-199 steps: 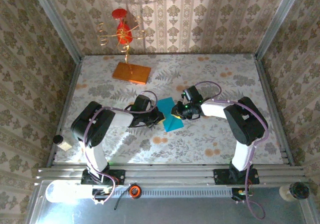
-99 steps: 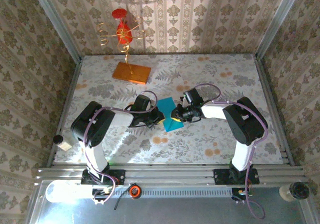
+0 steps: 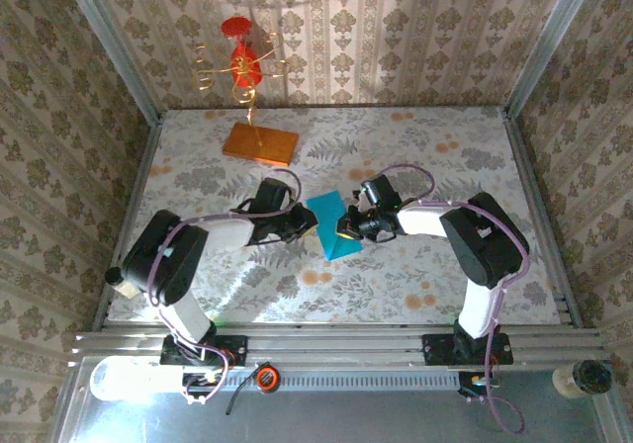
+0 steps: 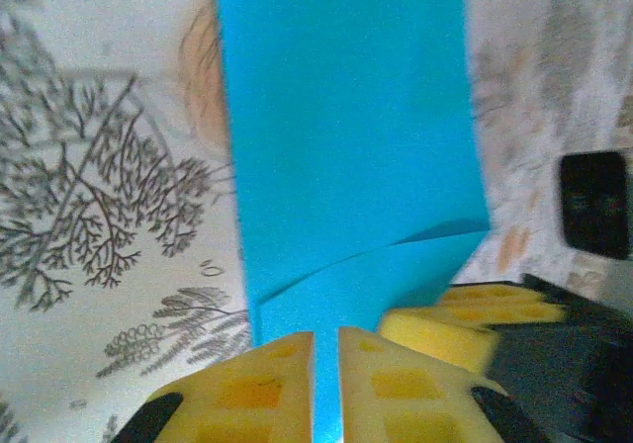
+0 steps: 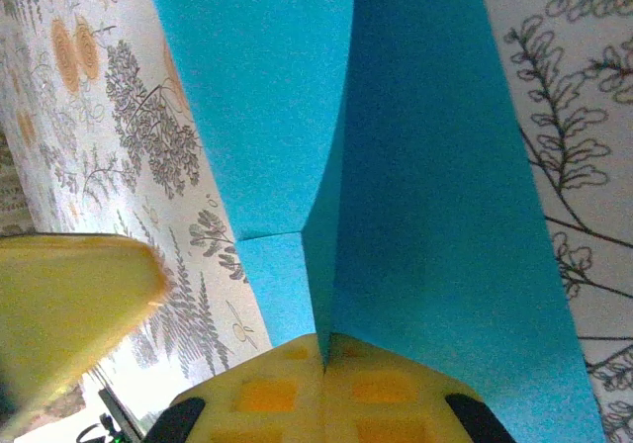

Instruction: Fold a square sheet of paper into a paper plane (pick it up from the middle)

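The square sheet of paper (image 3: 331, 227) is cyan-blue and folded into a narrower shape with a raised crease, lying mid-table between both arms. My right gripper (image 3: 347, 229) is at its right side. In the right wrist view its yellow pads (image 5: 324, 342) press together on the upright fold of the paper (image 5: 435, 166). My left gripper (image 3: 311, 223) is at the sheet's left edge. In the left wrist view its pads (image 4: 326, 339) stand a narrow slit apart over the paper (image 4: 346, 146), which shows through the gap. One right finger (image 4: 445, 329) sits just beside them.
An orange slab (image 3: 260, 143) lies at the back left, with a red and gold wire ornament (image 3: 242, 62) behind it. Patterned walls close in the table on three sides. A small white and black object (image 3: 121, 277) sits at the left edge.
The right gripper has closed on the paper's fold. The left gripper's pads have parted slightly, and the left arm's elbow has swung down and left while its wrist rose.
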Controlling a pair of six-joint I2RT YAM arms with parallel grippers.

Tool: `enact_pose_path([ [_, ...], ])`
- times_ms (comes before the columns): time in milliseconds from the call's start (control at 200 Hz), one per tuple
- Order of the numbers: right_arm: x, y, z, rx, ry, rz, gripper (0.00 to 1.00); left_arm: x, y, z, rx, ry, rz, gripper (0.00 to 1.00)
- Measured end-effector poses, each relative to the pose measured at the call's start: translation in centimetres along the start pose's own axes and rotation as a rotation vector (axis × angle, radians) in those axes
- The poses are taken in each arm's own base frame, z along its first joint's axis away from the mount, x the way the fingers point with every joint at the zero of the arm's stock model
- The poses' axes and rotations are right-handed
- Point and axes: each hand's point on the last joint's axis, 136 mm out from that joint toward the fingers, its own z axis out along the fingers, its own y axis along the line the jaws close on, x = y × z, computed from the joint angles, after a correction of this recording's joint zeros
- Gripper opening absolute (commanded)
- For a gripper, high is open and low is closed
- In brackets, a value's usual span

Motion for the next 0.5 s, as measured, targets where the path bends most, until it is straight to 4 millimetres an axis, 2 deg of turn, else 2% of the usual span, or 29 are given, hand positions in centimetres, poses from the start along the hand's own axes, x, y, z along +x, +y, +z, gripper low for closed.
enact_pose_path([
  [130, -1.0, 1.3, -1.4, -0.025, -0.049, -0.055, 0.04, -2.3, -2.5, -3.9, 0.053, -0.121, 0.055, 0.32],
  [275, -3.0, 4.6, -4.4, -0.106, -0.152, -0.16, 0.04, -3.5, -3.9, -7.9, 0.088, -0.23, 0.11, 0.45],
  [415, -4.3, 8.3, -7.9, -0.201, -0.246, -0.255, 0.04, -3.6, -4.5, -9.9, 0.11, -0.28, 0.142, 0.61],
  [500, -4.5, 10.2, -9.6, -0.264, -0.279, -0.293, 0.05, -3.6, -5.3, -10.5, 0.138, -0.29, 0.159, 0.76],
])
